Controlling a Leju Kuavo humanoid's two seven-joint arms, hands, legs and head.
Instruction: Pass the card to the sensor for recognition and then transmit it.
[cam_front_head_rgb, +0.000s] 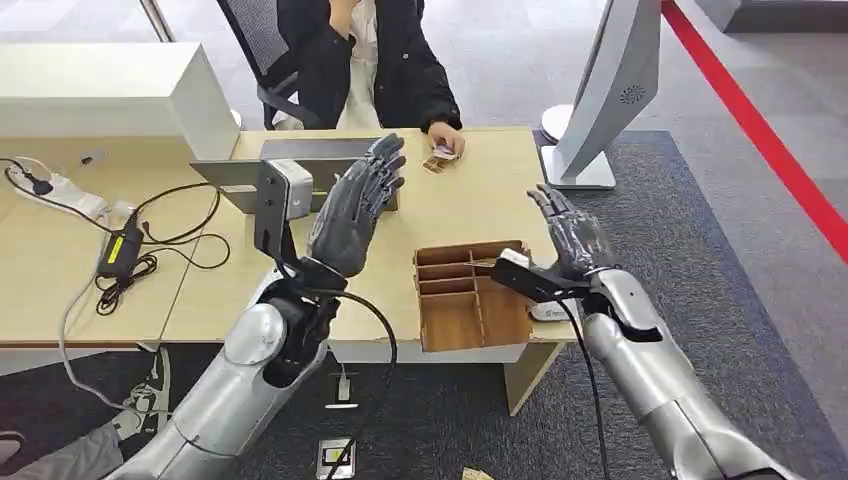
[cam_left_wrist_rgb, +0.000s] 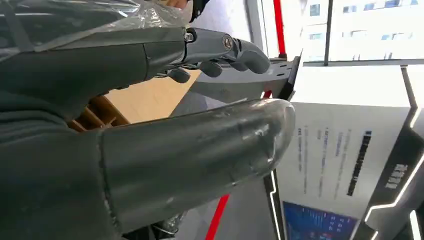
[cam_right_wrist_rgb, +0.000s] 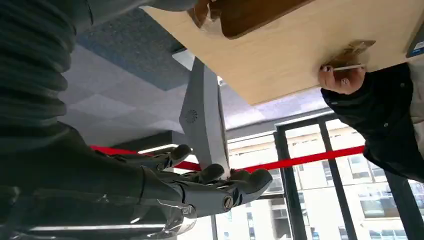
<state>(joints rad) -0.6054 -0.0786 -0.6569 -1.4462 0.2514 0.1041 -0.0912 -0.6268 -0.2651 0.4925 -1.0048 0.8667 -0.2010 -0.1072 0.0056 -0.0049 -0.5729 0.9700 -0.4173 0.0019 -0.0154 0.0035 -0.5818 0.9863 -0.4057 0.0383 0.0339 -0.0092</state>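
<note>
Head view shows the card lying under a person's hand at the far edge of the tabletop, ahead of the left hand and slightly to its right side, and well beyond the right hand. The person's fingers rest on it, and a small brown piece lies just beside it; whether that is a second card cannot be told.

As a judgement, the card looks thin, flat, stiff and very light, with a smooth face that could slide between hard fingertips. Lying flat on the wood it offers little to grip, so the sounder hold is probably by its edges or a short end once the person lifts it, pinched between thumb and fingers without bending it.

The left hand is raised above the tabletop with its fingers spread and lightly extended, holding and touching nothing; the left wrist view shows the thumb well apart from them. The right hand hovers beside a wooden divided tray, which sits just to its inner side, fingers apart and empty too. A grey monitor stand rises ahead of the right hand, and a grey sensor box stands just beyond the left.
</note>
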